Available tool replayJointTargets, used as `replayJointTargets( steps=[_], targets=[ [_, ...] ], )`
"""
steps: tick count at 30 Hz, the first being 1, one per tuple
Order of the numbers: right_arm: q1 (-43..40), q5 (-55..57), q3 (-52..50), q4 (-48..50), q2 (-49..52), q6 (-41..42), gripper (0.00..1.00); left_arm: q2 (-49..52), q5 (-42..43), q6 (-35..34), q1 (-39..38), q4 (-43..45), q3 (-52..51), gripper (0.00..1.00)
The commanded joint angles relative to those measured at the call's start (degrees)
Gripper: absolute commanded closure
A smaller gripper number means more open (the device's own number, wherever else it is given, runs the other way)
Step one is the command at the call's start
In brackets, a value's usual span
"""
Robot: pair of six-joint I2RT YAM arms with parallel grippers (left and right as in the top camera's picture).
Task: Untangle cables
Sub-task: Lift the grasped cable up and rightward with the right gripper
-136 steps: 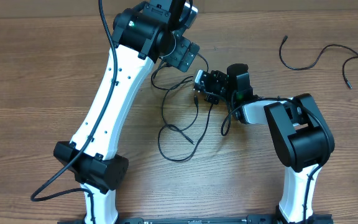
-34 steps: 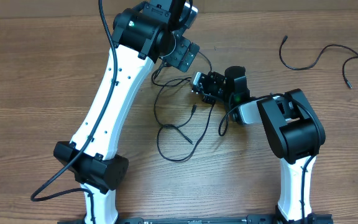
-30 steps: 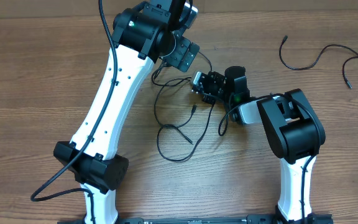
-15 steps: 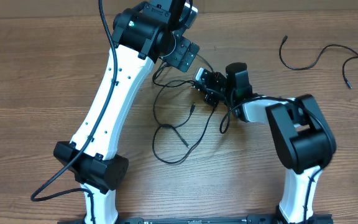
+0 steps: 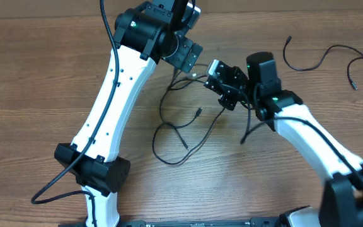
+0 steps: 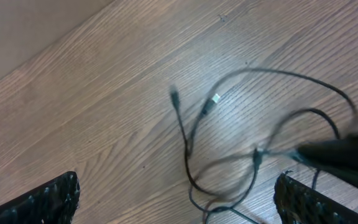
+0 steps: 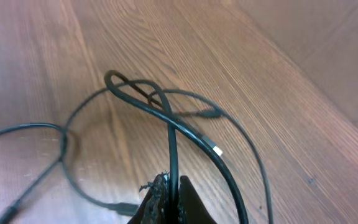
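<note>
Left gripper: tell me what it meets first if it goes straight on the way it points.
Probably the tangled cables on the table: the open left gripper points at them with nothing between, though depth is unclear.

My left arm has a white link dotted with dark screw holes between bulky black joints, and a thick black cable runs along it. The left gripper has black, stippled fingers. My right arm matches, with a green light near its wrist.

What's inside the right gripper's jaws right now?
The right gripper is shut on a thin black cable, which rises from its tips into tangled loops over the wooden table. The stretch clamped inside is covered.
</note>
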Motion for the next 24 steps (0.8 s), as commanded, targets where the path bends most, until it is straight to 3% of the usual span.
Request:
replayJointTargets(
  steps=[1, 10, 19, 24],
  targets=[
    [0.02, -3.23, 0.31, -2.6, -6.56, 0.59, 0.96, 0.35, 0.5, 0.26, 0.2, 0.04, 0.81, 0.0],
    [0.02, -7.23, 0.31, -8.85, -12.76, 1.09, 0.96, 0.35, 0.5, 0.26, 0.2, 0.04, 0.81, 0.01],
    [0.02, -7.21, 0.31, -10.69, -12.76, 15.91, 0.96, 0.35, 0.5, 0.26, 0.2, 0.04, 0.81, 0.0],
    [0.02, -7.04, 0.31, -19.34, -12.76, 17.11, 0.96, 0.35, 0.5, 0.26, 0.2, 0.04, 0.81, 0.0]
  ],
)
